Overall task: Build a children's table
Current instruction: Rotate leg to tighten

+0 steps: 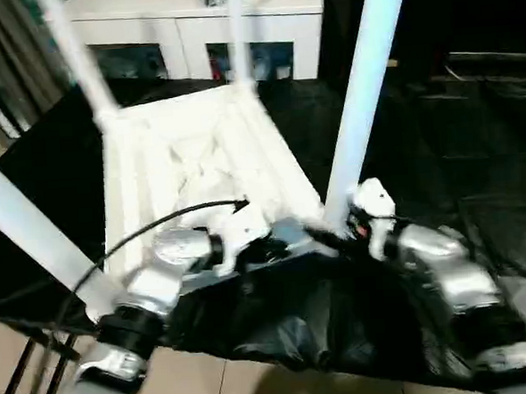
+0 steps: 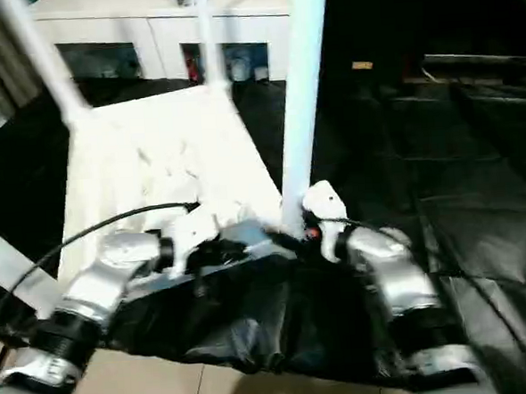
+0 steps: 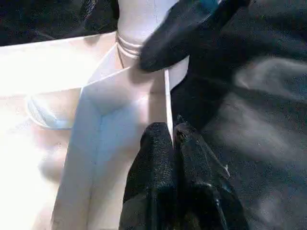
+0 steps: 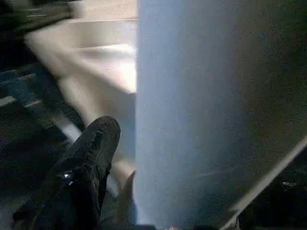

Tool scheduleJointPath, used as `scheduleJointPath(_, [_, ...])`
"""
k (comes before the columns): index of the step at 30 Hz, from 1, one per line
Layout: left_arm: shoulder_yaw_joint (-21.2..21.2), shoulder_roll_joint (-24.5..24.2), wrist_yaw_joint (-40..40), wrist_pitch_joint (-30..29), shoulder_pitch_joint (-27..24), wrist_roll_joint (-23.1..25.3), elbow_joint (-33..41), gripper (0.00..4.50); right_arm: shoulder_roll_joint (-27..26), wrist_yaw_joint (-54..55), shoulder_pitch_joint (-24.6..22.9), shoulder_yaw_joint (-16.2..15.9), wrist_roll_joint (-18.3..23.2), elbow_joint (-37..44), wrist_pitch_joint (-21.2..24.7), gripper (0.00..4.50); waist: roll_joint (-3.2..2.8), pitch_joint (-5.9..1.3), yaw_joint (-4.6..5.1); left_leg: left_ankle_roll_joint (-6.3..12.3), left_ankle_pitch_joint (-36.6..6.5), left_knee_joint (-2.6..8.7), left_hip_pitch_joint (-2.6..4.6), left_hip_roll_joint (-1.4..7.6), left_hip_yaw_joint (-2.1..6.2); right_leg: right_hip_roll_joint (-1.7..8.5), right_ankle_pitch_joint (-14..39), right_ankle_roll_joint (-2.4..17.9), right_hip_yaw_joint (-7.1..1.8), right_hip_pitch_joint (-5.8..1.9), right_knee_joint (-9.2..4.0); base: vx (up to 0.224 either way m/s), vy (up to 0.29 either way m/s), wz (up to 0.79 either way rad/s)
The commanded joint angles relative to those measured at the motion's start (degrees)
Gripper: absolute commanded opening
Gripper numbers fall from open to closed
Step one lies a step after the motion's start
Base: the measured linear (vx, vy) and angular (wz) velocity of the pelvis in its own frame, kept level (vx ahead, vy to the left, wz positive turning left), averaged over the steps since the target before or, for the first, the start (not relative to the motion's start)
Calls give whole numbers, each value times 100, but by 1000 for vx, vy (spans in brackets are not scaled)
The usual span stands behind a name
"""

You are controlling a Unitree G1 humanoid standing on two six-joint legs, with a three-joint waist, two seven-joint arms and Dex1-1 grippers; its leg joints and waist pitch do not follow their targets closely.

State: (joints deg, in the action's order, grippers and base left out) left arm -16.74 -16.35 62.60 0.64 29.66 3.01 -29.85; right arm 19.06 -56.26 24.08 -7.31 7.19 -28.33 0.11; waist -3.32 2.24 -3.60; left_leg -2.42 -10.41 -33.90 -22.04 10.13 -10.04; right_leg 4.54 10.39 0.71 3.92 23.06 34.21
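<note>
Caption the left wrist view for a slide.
Shut left gripper pinching the white plastic table top's rim beside a socketed white tubular leg.

Both silver arms reach forward and bend in toward each other. The left end effector [image 3: 173,143] has its two black fingers [image 3: 153,182] pressed tight together. The right end effector [image 1: 341,226] points left, with one black finger [image 4: 91,158] showing.
</note>
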Motion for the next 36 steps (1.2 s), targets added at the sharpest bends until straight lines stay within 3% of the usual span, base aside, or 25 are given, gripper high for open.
scheduleJointPath(1, [-152, -75, 323, 136, -18, -69, 131, 0, 54, -765, -79, -275, 268, 272, 208, 350, 123, -343, 2, 665, -1034, 366, 77, 324, 59, 378, 802, 1411, -243, -307, -354, 0, 0, 0])
scheduleJointPath(3, [-166, -212, 497, 194, -36, -95, 113, 0, 167, -1187, -102, -361, 391, 382, 366, 350, 100, -348, -19, 661, -1046, 364, 81, 326, 63, 383, 885, 1401, -241, -306, -351, 0, 0, 0])
scheduleJointPath(4, [-163, -257, 549, 215, -38, -101, 101, 0, 209, -1332, -99, -396, 422, 407, 447, 323, 117, -347, -33, 665, -1019, 363, 80, 326, 63, 385, 880, 1401, -243, -306, -346, 0, 0, 0])
scheduleJointPath(6, [-150, -339, 660, 223, -44, -122, 96, 0, 306, -1589, -83, -494, 398, 400, 552, 314, 109, -350, -52, 645, -973, 362, 82, 330, 66, 390, 884, 1393, -242, -297, -346, 0, 0, 0])
scheduleJointPath(13, [-119, -427, 751, 237, 9, -189, 33, 0, 445, -1836, -28, -647, 300, 306, 591, 271, 127, -352, -129, 533, -966, 361, 101, 325, 58, 398, 1063, 1336, -253, -279, -356, 0, 0, 0])
scheduleJointPath(20, [-111, -425, 779, 257, 44, -203, -42, 0, 420, -1843, -54, -667, 302, 380, 653, 212, 104, -355, -129, 505, -961, 361, 94, 321, 63, 389, 948, 1349, -248, -283, -347, 0, 0, 0])
scheduleJointPath(26, [-130, -431, 787, 251, 46, -219, -65, 0, 408, -1834, -165, -694, 311, 472, 681, 202, 115, -360, -136, 511, -941, 356, 93, 318, 63, 393, 958, 1334, -249, -291, -345, 0, 0, 0])
scheduleJointPath(31, [-112, -425, 682, 263, 30, -186, -81, 0, 343, -1642, -261, -612, 356, 520, 731, 200, 109, -360, -138, 509, -945, 359, 95, 321, 66, 390, 964, 1325, -248, -288, -346, 0, 0, 0])
scheduleJointPath(33, [-47, -303, 339, 186, 61, -133, -130, 0, 106, -999, -305, -453, 233, 390, 597, 200, 114, -352, -133, 493, -960, 365, 91, 320, 65, 393, 1010, 1312, -252, -280, -352, 0, 0, 0])
scheduleJointPath(35, [-27, -248, 205, 162, 77, -109, -152, 0, 15, -778, -323, -397, 185, 340, 477, 198, 108, -339, -114, 416, -1081, 380, 93, 315, 70, 405, 1204, 1279, -251, -270, -379, 0, 0, 0])
scheduleJointPath(36, [-3, -159, 55, 121, 93, -97, -172, 0, -122, -416, -324, -301, 156, 264, 579, 198, 126, -299, -78, 279, -1411, 415, 119, 304, 72, 398, 1710, 1169, -254, -254, -437, 0, 0, 0])
